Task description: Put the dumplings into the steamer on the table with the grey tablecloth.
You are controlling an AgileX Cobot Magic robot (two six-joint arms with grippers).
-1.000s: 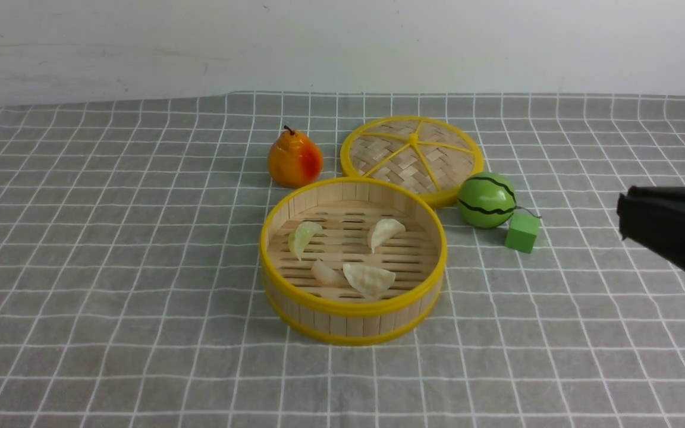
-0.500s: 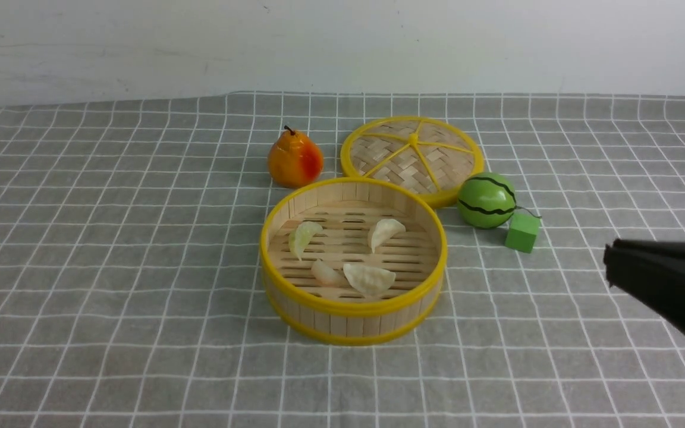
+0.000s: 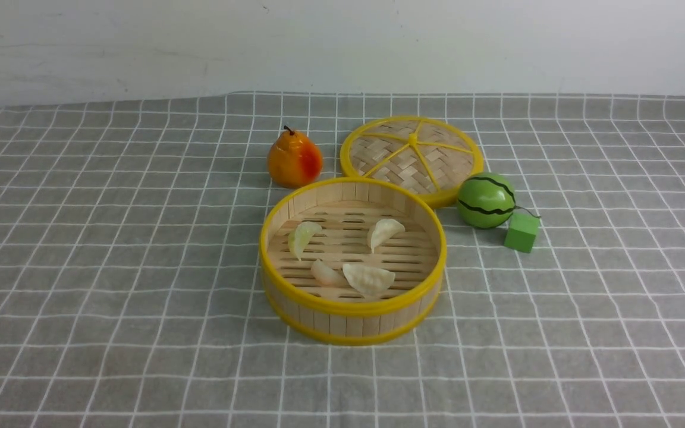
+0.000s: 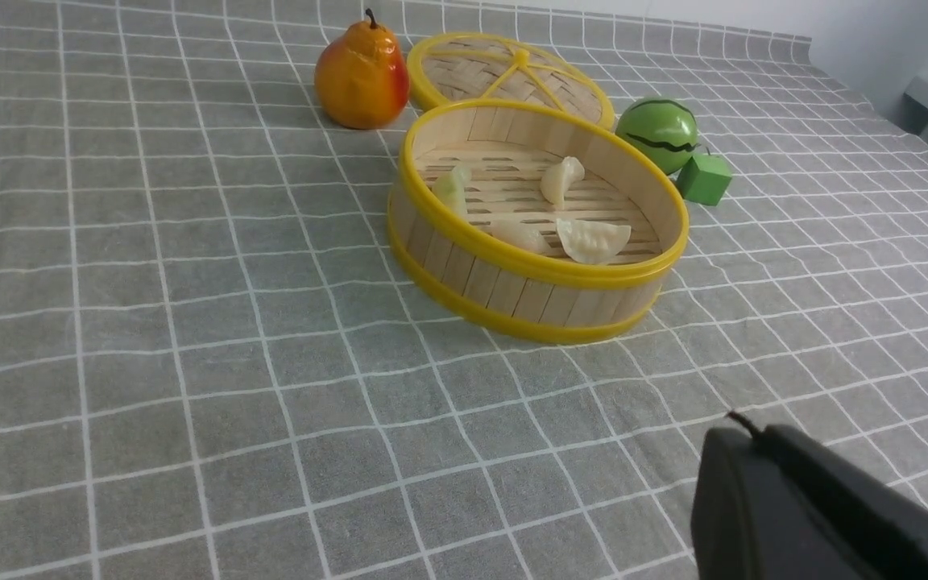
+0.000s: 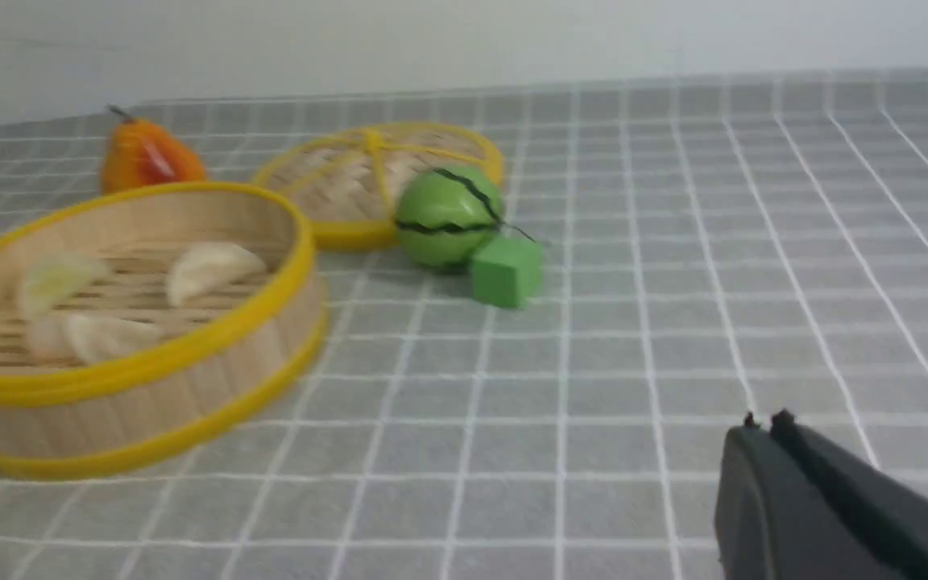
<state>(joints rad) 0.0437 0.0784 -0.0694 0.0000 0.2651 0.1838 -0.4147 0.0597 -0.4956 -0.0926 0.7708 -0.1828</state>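
Observation:
The round bamboo steamer [image 3: 354, 324] with yellow rims stands mid-table on the grey tablecloth [image 3: 110, 267]. Several pale dumplings lie on its slatted floor, one greenish [image 3: 302, 236], others cream [image 3: 385, 232] [image 3: 370, 279] [image 3: 324, 273]. The steamer also shows in the left wrist view [image 4: 512, 282] and the right wrist view [image 5: 158, 403]. My left gripper [image 4: 742, 431] is shut and empty, well short of the steamer. My right gripper [image 5: 764, 425] is shut and empty, off to the steamer's right. Neither gripper shows in the front view.
An orange-red pear [image 3: 294, 158] stands behind the steamer. The flat woven lid [image 3: 412, 157] lies behind it to the right. A green toy watermelon [image 3: 486, 200] and a small green cube [image 3: 522, 232] sit right of the steamer.
The right arm has dropped down and pulled back out of the front view at the right edge. The steamer, dumplings and other objects have not moved.

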